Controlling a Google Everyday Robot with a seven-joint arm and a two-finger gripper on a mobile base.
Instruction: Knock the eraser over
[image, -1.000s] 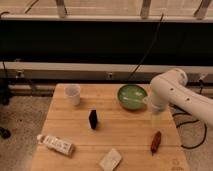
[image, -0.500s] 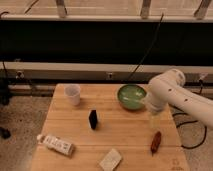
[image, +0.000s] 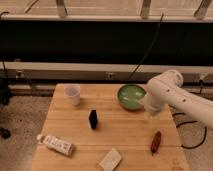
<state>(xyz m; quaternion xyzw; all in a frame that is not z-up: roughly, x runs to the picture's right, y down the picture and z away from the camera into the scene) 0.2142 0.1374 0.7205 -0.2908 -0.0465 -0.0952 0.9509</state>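
The eraser is a small black block standing upright near the middle of the wooden table. My white arm reaches in from the right, over the table's right side. The gripper hangs down below the arm's end, in front of the green bowl, well to the right of the eraser and not touching it.
A white cup stands at the back left. A green bowl is at the back, partly behind the arm. A white patterned box with a round cap lies front left, a flat white pad at the front, and a brown-red object front right.
The arm has hardly moved. The eraser and the other objects have not moved.
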